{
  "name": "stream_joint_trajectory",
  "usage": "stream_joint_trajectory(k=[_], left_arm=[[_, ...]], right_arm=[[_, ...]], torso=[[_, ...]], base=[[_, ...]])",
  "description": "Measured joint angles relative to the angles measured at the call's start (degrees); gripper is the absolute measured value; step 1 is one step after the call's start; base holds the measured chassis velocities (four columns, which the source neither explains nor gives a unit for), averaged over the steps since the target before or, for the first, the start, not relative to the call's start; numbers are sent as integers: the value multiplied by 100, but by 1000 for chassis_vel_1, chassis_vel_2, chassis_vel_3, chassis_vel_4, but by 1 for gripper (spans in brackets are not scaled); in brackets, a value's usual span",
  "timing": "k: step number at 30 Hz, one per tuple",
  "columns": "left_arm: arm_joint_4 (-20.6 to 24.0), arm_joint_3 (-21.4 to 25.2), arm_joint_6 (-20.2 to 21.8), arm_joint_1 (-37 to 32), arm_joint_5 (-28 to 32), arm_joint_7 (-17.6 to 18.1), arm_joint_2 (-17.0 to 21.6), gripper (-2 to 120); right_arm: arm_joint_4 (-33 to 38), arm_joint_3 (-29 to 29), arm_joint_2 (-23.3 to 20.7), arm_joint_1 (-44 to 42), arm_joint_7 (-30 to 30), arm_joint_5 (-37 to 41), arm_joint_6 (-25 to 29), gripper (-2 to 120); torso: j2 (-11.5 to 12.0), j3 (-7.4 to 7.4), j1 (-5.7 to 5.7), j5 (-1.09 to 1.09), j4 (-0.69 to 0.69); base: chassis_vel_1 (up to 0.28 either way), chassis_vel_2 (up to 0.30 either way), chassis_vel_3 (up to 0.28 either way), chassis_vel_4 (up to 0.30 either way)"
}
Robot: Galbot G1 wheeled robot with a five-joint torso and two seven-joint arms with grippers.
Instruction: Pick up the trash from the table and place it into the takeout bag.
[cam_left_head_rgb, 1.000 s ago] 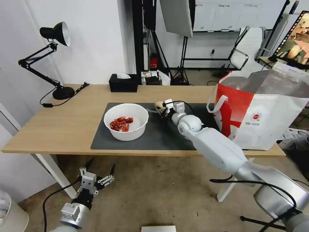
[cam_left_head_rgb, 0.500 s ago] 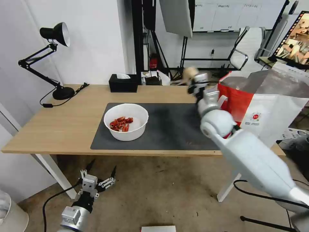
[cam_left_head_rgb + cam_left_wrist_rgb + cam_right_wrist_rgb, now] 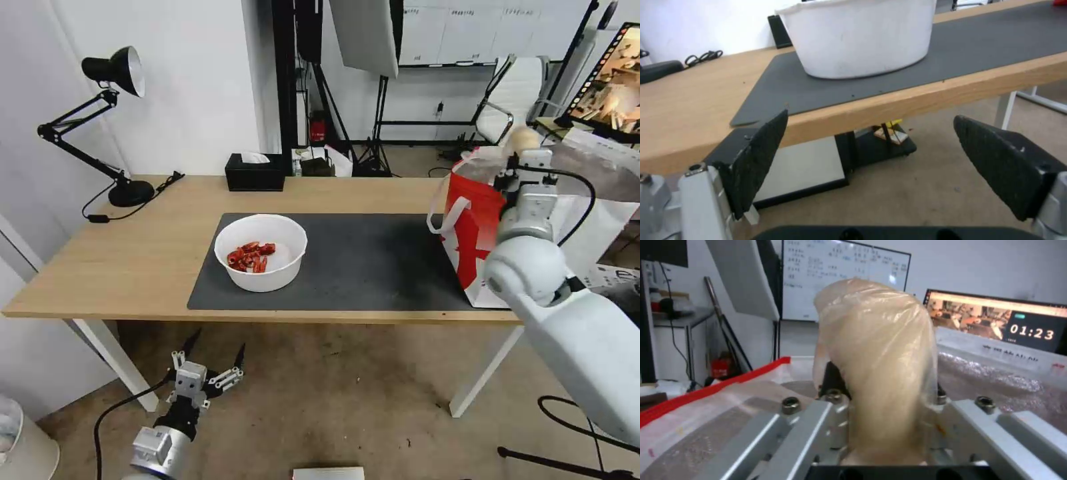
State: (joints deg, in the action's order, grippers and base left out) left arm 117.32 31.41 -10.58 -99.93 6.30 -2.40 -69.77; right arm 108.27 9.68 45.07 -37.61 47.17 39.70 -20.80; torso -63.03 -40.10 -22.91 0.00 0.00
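Because our right gripper (image 3: 525,159) clenched the tied bag (image 3: 523,139) only above the tote's (image 3: 477,227) near rim, we judged an early release could miss; left gripper (image 3: 208,373) hung released.

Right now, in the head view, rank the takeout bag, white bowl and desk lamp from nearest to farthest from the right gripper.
From the right gripper:
1. Takeout bag, directly beneath it, at the table's right end.
2. White bowl, on the mat's left part.
3. Desk lamp, far left corner.
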Motion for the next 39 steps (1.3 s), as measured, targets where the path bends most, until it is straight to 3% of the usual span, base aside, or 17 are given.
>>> stream_joint_trajectory(k=[6,15,21,36,37,39], left_arm=[[40,4,-46,-72,1,-2,26,100],[114,35,-62,-142,17,-17,56,100],[119,-23,-69,-140,-9,-121,-17,100],[198,-16,-76,-189,-26,-140,-6,100],[209,-16,-79,-199,-29,-141,-9,100],[249,3,-94,-260,-43,-150,-6,100]], right_arm=[[-26,-57,-116,321,109,499,-115,47],[-36,-141,-235,606,136,683,-184,73],[46,-139,-367,540,86,770,-183,99],[243,15,-463,292,48,1264,-230,100],[290,59,-493,300,90,1470,-313,100],[430,115,-677,900,1330,3966,-496,100]], torso=[[0,0,0,1,0],[0,0,0,1,1],[0,0,0,0,1],[0,0,-1,1,1],[0,0,-1,1,0],[0,0,-1,2,1]], base=[[0,0,0,0],[0,0,0,0],[0,0,0,0],[0,0,0,0],[0,0,0,0],[0,0,0,0]])
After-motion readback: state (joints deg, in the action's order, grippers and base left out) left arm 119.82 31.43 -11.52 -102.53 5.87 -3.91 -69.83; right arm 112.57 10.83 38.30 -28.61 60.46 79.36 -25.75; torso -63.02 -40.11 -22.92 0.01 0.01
